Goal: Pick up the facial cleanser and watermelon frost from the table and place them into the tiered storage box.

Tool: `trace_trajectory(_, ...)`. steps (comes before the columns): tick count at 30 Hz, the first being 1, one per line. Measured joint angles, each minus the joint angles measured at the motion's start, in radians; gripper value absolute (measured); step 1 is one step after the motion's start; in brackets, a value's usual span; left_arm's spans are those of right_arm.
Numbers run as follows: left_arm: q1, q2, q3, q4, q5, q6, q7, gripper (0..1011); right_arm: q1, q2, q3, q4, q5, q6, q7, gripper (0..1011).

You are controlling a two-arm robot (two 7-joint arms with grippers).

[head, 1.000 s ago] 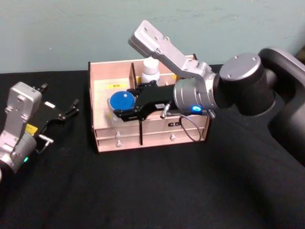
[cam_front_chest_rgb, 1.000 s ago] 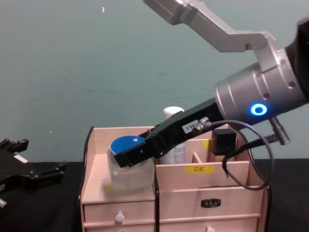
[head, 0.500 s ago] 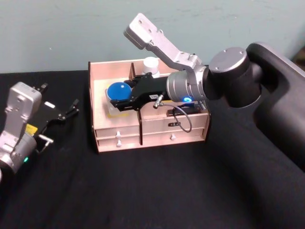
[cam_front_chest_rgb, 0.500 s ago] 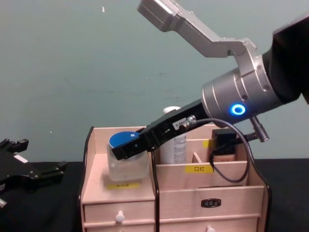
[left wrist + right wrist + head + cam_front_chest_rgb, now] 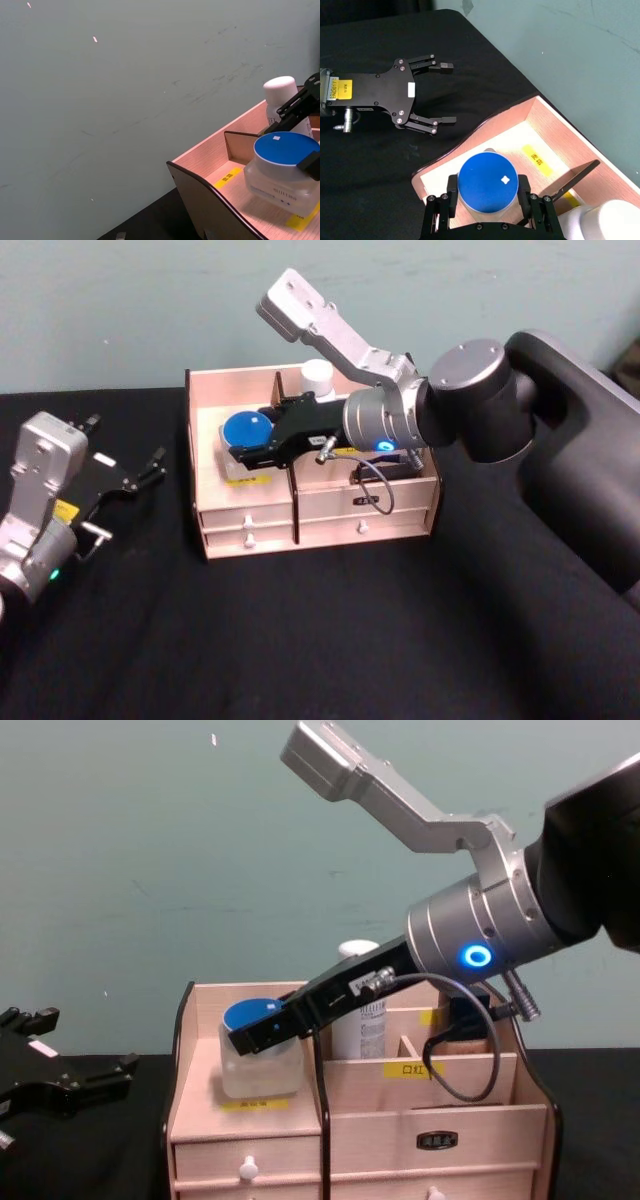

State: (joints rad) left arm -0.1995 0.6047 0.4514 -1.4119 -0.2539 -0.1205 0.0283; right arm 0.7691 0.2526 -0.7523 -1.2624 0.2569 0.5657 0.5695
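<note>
Reaching from the right of the head view, the right gripper (image 5: 252, 445) has its black fingers closed around the blue-lidded jar (image 5: 246, 428), just left of centre frame, over the left-hand compartment of the tiered storage box (image 5: 310, 520). A white bottle (image 5: 317, 374) stands upright in the back compartment. The left gripper (image 5: 150, 468) sits parked at middle left on the black table (image 5: 320, 640), fingers spread and empty.

In the chest view, the jar (image 5: 260, 1050) stands upright, its base at or just above the compartment floor; I cannot tell whether it touches.

From the left wrist view, at lower right, the jar (image 5: 285, 170) sits inside the box wall (image 5: 210, 200) with its lid facing up.

The right wrist view shows a finger either side of the blue lid (image 5: 487, 186), low in the frame. Judged from this, release means spreading the fingers sideways and lifting straight up along the jar's vertical axis.
</note>
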Motion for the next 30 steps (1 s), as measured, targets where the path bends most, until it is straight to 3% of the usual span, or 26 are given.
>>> trace_trajectory(16, 0.000, 0.000, 0.000, 0.000, 0.000, 0.000, 0.000, 1009, -0.003, -0.016, 0.001, 0.024, -0.012, 0.001, 0.002, 722)
trace_trajectory(27, 0.000, 0.000, 0.000, 0.000, 0.000, 0.000, 0.000, 1009, -0.004, -0.014, 0.002, 0.020, -0.011, 0.001, 0.000, 991)
trace_trajectory(30, 0.000, 0.000, 0.000, 0.000, 0.000, 0.000, 0.000, 1009, -0.020, -0.009, 0.020, -0.005, -0.009, -0.009, -0.012, 1002)
